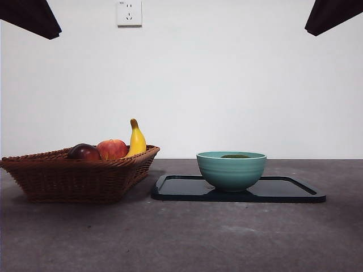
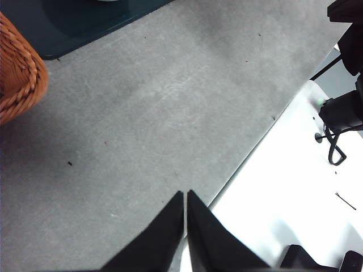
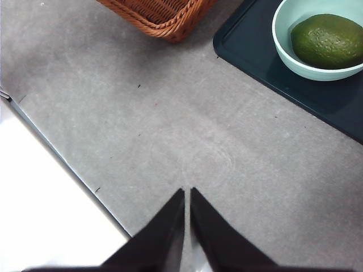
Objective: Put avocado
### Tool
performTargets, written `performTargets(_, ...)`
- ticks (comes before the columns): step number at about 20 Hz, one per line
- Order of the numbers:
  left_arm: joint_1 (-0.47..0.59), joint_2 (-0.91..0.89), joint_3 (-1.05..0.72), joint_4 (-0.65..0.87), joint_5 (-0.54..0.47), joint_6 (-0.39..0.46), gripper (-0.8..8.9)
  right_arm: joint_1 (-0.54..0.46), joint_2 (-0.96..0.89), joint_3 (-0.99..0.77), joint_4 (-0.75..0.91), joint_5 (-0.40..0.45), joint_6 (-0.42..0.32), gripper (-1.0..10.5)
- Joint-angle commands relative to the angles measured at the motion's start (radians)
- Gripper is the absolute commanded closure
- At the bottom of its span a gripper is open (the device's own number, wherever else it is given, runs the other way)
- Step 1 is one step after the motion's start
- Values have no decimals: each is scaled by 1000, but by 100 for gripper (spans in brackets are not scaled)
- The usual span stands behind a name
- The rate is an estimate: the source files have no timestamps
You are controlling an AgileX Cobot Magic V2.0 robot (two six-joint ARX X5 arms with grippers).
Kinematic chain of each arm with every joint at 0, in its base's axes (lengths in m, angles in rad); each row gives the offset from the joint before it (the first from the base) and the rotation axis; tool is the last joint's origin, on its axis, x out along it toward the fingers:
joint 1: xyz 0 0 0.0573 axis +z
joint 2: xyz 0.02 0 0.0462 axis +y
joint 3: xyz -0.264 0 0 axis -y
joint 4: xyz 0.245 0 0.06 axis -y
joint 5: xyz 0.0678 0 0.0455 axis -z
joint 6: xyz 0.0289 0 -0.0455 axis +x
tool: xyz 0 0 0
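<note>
The dark green avocado [image 3: 328, 41] lies inside the teal bowl [image 3: 282, 35]. In the front view only its top [image 1: 235, 156] shows above the bowl's rim [image 1: 231, 170]. The bowl stands on a dark tray [image 1: 283, 190]. My left gripper [image 2: 185, 195] is shut and empty above bare table near the table's edge. My right gripper [image 3: 187, 192] is shut and empty above bare table, apart from the bowl. Both arms show only as black tips at the front view's top corners.
A wicker basket [image 1: 79, 175] left of the tray holds a dark red-purple fruit [image 1: 84, 152], a red apple [image 1: 112, 149] and a banana [image 1: 136, 140]. Its corner shows in the left wrist view [image 2: 20, 76] and the right wrist view [image 3: 161, 14]. A wall socket [image 1: 129, 12] is behind.
</note>
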Motion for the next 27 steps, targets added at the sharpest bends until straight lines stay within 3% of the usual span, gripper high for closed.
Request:
performTargets(1, -6, 6, 14, 9, 6, 19, 805, 8, 4, 6, 11, -1, 10, 940)
performTargets(3, -6, 5, 14, 13, 6, 29, 805, 8, 4, 6, 11, -1, 10, 940)
performTargets(4, -3, -13, 14, 29, 0, 114, 805, 8, 4, 6, 11, -1, 10, 940)
performTargets(7, 67, -95, 13, 245, -38, 185, 805, 8, 4, 6, 13, -1, 10, 940)
performTargets(10, 223, -219, 8, 484, -150, 181, 805, 8, 4, 6, 14, -1, 10, 940)
performTargets(14, 439, -385, -70, 633, -316, 174, 806, 8, 4, 6, 14, -1, 10, 940)
performTargets(17, 540, -511, -216, 702, -402, 175, 805, 8, 4, 6, 14, -1, 10, 940)
performTargets(19, 579, -599, -342, 759, -408, 175, 805, 8, 4, 6, 14, -1, 10, 940)
performTargets(27, 597, -857, -766, 864, -408, 132, 806, 8, 4, 6, 14, -1, 10, 940)
